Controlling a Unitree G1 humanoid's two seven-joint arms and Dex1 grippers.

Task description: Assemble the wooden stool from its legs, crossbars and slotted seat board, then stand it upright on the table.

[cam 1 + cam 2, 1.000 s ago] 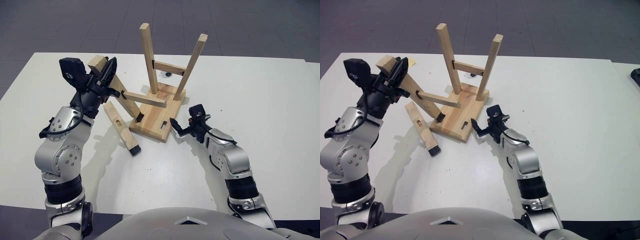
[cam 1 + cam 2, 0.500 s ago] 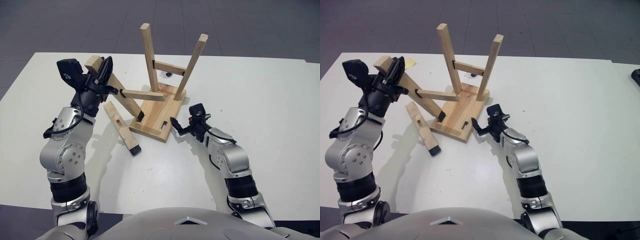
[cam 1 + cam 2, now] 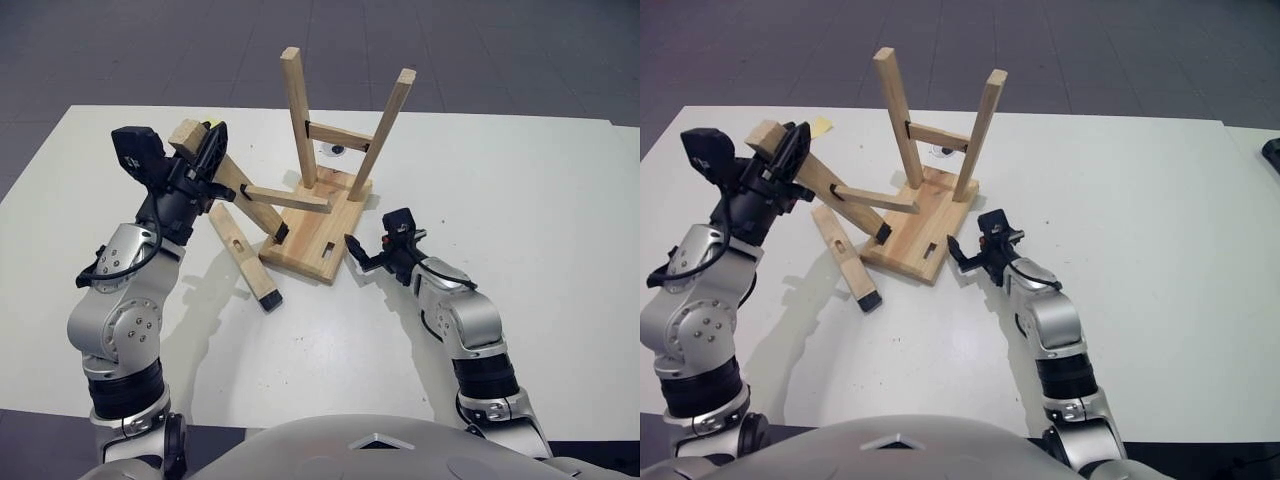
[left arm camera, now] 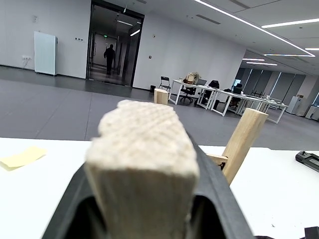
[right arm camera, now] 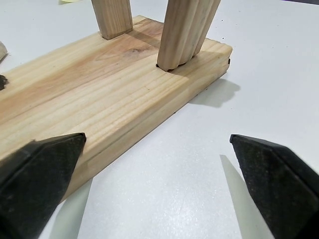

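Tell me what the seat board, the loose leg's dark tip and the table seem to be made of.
Seat board: pale, unfinished-looking wood, with grain lines showing.
Loose leg: the same pale wood; its dark tip looks like a rubber or plastic cap, hard to tell which.
Table: smooth white top, probably laminate or painted board.

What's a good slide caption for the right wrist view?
Open right gripper faces the seat board, two legs standing in it, on the white table.

Seat board (image 3: 316,242) lies flat; two legs (image 3: 298,115) upright, third leg (image 3: 262,215) tilted.
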